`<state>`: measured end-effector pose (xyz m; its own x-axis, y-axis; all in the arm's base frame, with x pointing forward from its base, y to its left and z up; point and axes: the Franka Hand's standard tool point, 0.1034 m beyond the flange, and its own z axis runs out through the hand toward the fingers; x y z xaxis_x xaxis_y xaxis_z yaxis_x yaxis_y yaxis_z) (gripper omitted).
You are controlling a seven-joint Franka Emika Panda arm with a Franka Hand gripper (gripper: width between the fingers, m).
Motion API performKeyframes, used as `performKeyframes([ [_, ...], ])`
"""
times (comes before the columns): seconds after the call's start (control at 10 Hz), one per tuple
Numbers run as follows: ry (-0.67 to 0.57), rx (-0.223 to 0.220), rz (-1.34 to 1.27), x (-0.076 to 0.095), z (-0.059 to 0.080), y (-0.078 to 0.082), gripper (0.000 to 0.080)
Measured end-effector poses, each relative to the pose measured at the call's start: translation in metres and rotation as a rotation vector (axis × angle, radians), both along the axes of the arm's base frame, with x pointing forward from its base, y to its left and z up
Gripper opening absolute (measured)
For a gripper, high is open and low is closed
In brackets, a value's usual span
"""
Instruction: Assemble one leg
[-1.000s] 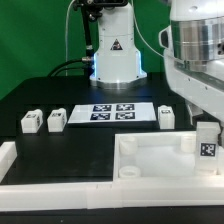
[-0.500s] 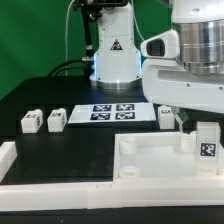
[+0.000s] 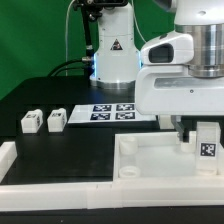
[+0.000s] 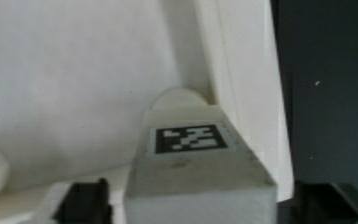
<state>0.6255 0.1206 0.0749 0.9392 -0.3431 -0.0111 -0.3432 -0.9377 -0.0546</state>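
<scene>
A leg (image 3: 207,140) stands upright in the corner of the white tray (image 3: 150,160) at the exterior view's right, its tag facing the camera. In the wrist view this leg (image 4: 194,150) sits between my gripper's (image 4: 202,205) two dark fingers (image 4: 91,200), with a thin gap on each side, so the jaws stand open around it. My arm's white housing (image 3: 185,75) hangs right above the leg. Two more legs (image 3: 31,121) (image 3: 56,119) lie on the black table at the left.
The marker board (image 3: 108,111) lies behind the tray in the middle. The robot's base (image 3: 112,50) stands at the back. A white rail (image 3: 40,185) runs along the front edge of the table.
My arm's housing has swung toward the exterior view's left above the tray and now hides a leg that lay behind the tray. The upright leg has not moved or turned.
</scene>
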Motion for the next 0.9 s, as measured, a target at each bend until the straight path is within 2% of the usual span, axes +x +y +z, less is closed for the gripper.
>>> performKeyframes([
  [0.1, 0.008, 0.008, -0.121, -0.0003, -0.0001, 0.0015, 0.0358],
  [0.2, 0.012, 0.009, -0.198, -0.0002, -0.0002, 0.0008, 0.0294],
  [0.3, 0.015, 0.009, -0.242, -0.0002, -0.0003, 0.0005, 0.0294],
  [0.9, 0.092, 0.116, -1.179, 0.0039, -0.0029, -0.0080, 0.0294],
])
